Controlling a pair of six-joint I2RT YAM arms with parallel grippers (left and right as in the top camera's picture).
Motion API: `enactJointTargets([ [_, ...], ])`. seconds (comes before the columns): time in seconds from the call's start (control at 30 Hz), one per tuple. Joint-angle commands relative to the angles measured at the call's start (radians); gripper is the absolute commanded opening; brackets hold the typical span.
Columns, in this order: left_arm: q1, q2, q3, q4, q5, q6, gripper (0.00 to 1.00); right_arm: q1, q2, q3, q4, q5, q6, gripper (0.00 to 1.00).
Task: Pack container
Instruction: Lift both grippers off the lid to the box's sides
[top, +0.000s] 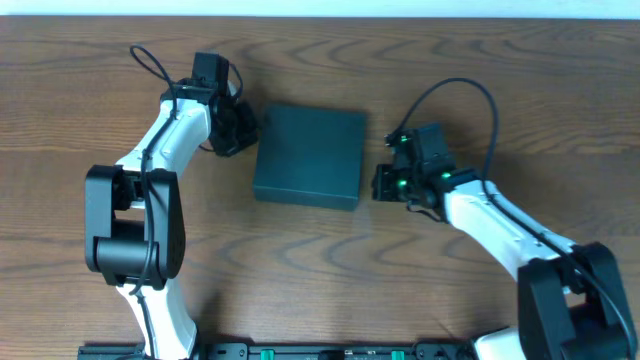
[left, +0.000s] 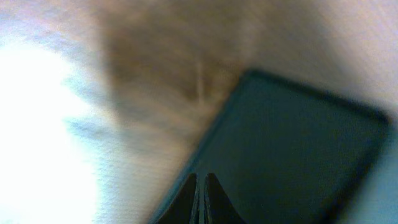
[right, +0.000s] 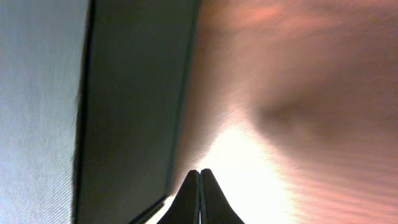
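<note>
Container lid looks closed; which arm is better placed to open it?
Right, narrowly: the right fingers lie shut alongside the container's right wall near its front corner; the left fingers sit shut at the back-left corner. Hinge side isn't visible.

container (top: 307, 157): matt dark teal-black cardboard, smooth | table (top: 300, 270): brown wood grain, satin, pale glare at 9 o'clock in left wrist view | left arm (top: 165, 140), right arm (top: 495, 215): smooth white plastic shells, matt black joints
</note>
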Motion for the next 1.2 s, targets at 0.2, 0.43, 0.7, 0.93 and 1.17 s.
enactJointTargets([
  [0.2,0.000,-0.074,0.006,-0.120,-0.087,0.011,0.06,-0.061,-0.028,0.063,0.141,0.008,-0.049,0.02],
  [0.43,-0.006,-0.074,0.006,-0.203,-0.087,-0.001,0.06,-0.061,0.093,0.063,0.282,-0.114,0.008,0.02],
  [0.7,-0.056,-0.074,0.006,-0.213,-0.061,-0.009,0.06,-0.060,0.143,0.063,0.388,-0.197,0.041,0.02],
  [0.93,-0.066,-0.074,0.006,-0.214,-0.060,-0.013,0.06,-0.058,0.146,0.063,0.436,-0.197,0.040,0.01],
  [1.17,-0.066,-0.074,0.006,-0.215,-0.057,-0.013,0.06,-0.058,0.158,0.063,0.443,-0.196,0.040,0.01],
])
